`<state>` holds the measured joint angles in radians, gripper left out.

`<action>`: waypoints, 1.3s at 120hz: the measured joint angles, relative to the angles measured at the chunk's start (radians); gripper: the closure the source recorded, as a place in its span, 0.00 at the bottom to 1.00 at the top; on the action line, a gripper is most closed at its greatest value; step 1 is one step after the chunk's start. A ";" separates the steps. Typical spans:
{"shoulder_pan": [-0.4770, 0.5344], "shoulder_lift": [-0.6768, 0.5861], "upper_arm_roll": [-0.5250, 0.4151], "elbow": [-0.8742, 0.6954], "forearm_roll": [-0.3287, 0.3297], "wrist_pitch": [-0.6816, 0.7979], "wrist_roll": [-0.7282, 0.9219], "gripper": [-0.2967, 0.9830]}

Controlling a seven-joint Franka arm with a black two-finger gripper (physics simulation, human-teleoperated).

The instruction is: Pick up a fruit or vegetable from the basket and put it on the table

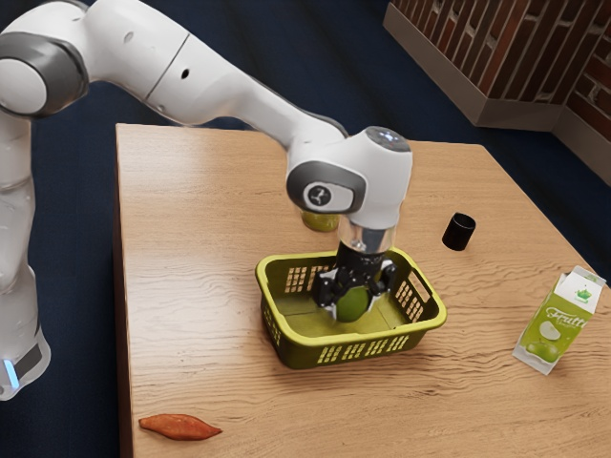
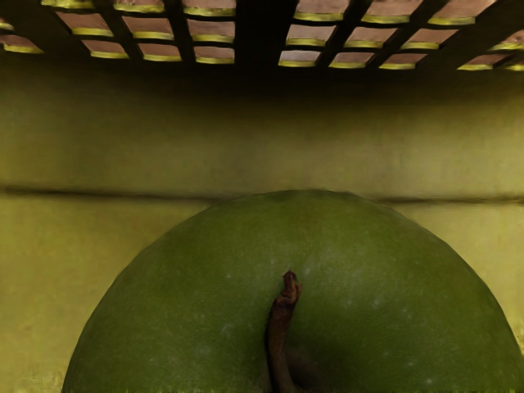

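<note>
Down inside the yellow-green basket, my gripper is shut on a green apple, with one finger against each side of it. The apple is low in the basket; whether it touches the floor there I cannot tell. In the wrist view the apple lies close under the hand, its brown stem facing the camera, beside the basket's slotted wall. An orange-red, tapered vegetable lies on the wooden table, outside the basket.
A green-and-white carton stands toward the exterior view's right. A black cup-like object is behind the basket to the right. A yellow-green object, partly covered by the arm, stands behind the basket.
</note>
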<state>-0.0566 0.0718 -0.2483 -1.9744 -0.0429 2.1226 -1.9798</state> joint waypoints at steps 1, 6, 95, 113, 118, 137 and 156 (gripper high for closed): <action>0.000 -0.003 0.000 0.000 0.000 -0.001 0.001 0.51; 0.001 -0.015 -0.002 0.002 0.000 -0.004 0.003 0.51; 0.007 -0.424 0.311 -0.061 0.061 -0.237 0.088 0.51; 0.006 -0.454 0.405 -0.098 0.091 -0.260 0.116 0.51; 0.006 -0.456 0.412 -0.100 0.095 -0.266 0.123 0.51; 0.006 -0.462 0.422 -0.103 0.103 -0.279 0.146 0.46; 0.006 -0.468 0.432 -0.103 0.108 -0.287 0.175 0.31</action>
<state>-0.0510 -0.3965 0.1833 -2.0774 0.0654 1.8354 -1.8046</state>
